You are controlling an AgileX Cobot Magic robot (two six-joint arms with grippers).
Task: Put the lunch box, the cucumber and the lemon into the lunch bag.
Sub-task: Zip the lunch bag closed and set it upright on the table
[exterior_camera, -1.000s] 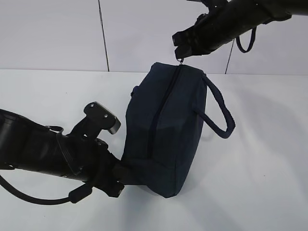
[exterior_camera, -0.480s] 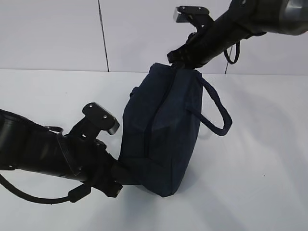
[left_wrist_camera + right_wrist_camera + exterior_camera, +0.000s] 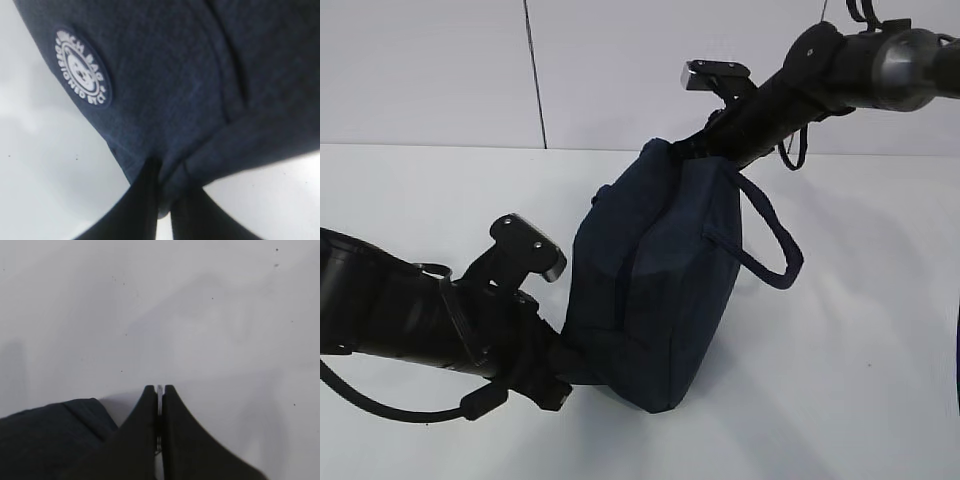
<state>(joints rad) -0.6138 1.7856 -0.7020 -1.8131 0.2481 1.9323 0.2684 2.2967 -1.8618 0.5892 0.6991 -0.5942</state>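
The dark navy lunch bag (image 3: 660,290) lies on its side on the white table, one loop handle (image 3: 775,240) sticking out to the right. My left gripper (image 3: 565,365) is shut on the fabric at the bag's near lower corner; the left wrist view shows the fingers (image 3: 142,200) pinching a fold below the round white logo (image 3: 82,67). My right gripper (image 3: 698,145) sits at the bag's far top end, shut on the thin metal ring pull (image 3: 159,390) of the zipper. The lunch box, cucumber and lemon are out of view.
The white table (image 3: 860,380) stretches around the bag, with a white panelled wall (image 3: 440,70) behind it. The right arm (image 3: 840,70) reaches in from the upper right and the left arm (image 3: 390,310) lies low at the front left.
The right arm has come down, and its gripper, holding the ring pull, has dropped to the bag's far end. The bag has leaned slightly left. The left gripper has stayed put.
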